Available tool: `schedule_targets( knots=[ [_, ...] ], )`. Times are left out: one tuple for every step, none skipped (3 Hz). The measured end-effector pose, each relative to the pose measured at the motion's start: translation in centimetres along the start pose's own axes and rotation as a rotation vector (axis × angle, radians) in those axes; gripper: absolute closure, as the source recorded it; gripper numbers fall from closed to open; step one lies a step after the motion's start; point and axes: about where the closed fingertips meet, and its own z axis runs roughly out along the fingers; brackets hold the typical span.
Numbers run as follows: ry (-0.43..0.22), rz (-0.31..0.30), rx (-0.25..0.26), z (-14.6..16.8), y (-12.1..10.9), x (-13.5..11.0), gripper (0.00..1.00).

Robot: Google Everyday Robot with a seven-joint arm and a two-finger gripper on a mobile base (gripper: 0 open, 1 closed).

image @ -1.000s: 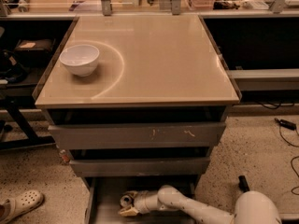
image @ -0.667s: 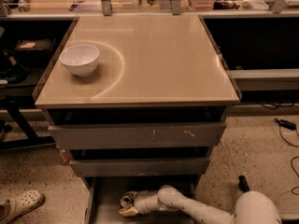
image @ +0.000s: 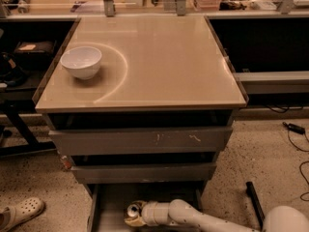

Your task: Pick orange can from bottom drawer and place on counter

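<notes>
The orange can [image: 132,210], with its silver top showing, stands in the open bottom drawer [image: 108,202] at the foot of the cabinet. My gripper [image: 135,216] is down inside that drawer, right at the can and touching it from the right and front. The white arm reaches in from the lower right. The glossy beige counter [image: 159,57] with its curved arc mark lies above.
A white bowl [image: 81,62] sits on the counter's left side. Two taller grey drawers [image: 145,139] jut out above the bottom one. A foot in a white clog [image: 19,214] is on the floor at lower left. Cables [image: 294,129] lie on the floor at right.
</notes>
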Motion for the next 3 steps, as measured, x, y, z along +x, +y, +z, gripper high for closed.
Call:
schedule_targets(
  knots=[
    [-0.018, 0.013, 0.104, -3.8, 0.7, -2.9, 1.0],
    [-0.026, 0.015, 0.171, -7.1, 2.2, -6.3, 1.0],
    [-0.045, -0.009, 0.186, -7.5, 3.8, -7.6, 1.0]
  ],
)
